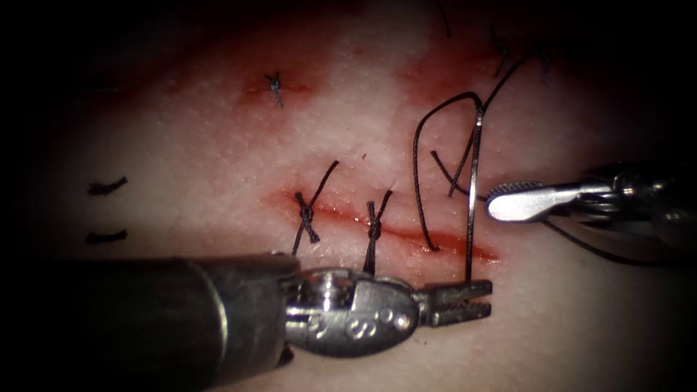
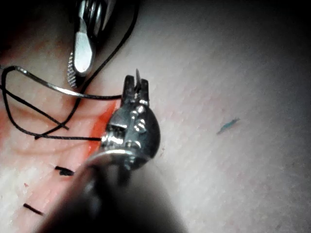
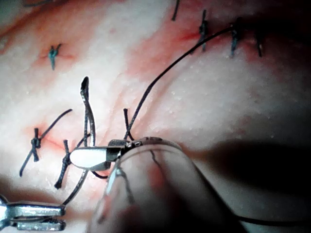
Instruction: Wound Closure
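One needle [image 1: 473,196] end sits clamped in the left pincer [image 1: 465,301], clear of the tissue [image 1: 218,167].

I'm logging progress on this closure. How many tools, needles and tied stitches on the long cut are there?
Tools: 2, the left hand shut on the needle near its point, and the right hand
Needle: 1, crossing the cut
Tied stitches on that cut: 2
Total: 5
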Controlling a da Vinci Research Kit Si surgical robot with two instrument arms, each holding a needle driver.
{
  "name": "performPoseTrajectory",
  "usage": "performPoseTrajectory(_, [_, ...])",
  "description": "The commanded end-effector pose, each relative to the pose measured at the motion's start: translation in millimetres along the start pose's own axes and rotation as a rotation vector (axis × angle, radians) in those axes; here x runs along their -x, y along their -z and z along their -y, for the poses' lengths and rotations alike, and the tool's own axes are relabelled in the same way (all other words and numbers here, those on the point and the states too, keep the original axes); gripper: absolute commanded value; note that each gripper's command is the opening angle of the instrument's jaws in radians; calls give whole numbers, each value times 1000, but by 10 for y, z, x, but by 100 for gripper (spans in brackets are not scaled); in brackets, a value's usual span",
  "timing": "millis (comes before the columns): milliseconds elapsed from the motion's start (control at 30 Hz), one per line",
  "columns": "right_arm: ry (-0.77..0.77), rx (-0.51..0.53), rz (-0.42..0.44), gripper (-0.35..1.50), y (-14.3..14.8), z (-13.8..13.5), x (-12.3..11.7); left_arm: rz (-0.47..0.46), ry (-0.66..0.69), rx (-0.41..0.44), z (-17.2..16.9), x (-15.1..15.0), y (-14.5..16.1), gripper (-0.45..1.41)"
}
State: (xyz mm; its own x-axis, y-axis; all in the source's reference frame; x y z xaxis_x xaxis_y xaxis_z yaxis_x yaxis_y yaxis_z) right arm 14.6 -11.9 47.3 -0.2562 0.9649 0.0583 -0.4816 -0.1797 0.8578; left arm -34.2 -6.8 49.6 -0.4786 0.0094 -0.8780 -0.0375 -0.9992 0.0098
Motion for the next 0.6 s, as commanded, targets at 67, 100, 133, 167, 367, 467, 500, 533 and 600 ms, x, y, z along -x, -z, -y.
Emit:
performPoseTrajectory(67, [0, 4, -34, 113, -14, 1, 5, -3, -3, 4, -4, 2, -7, -45])
performPoseTrajectory(100, [-2, 2, -37, 113, -14, 1, 5, -3, -3, 4, -4, 1, -7, -45])
performPoseTrajectory(133, [-2, 2, -37, 113, -14, 1, 5, -3, -3, 4, -4, 1, -7, -45])
performPoseTrajectory(167, [-4, -2, -36, 113, -15, 1, 5, -2, -2, 3, -4, 1, -7, -45])
performPoseTrajectory(367, [1, -4, -53, 110, -24, 2, 10, 0, -1, 1, -4, 1, -7, -45])
performPoseTrajectory(467, [3, -8, -50, 110, -28, 2, 12, -1, 0, 2, -5, 0, -7, -45])
performPoseTrajectory(500, [5, -8, -48, 106, -32, 3, 14, -2, 1, 3, -6, -1, -7, -45])
performPoseTrajectory(533, [11, -9, -48, 106, -34, 3, 14, -1, 1, 3, -6, -1, -7, -45])
performPoseTrajectory(600, [18, -9, -49, 105, -37, 2, 15, -3, 2, 5, -6, -3, -6, -45])
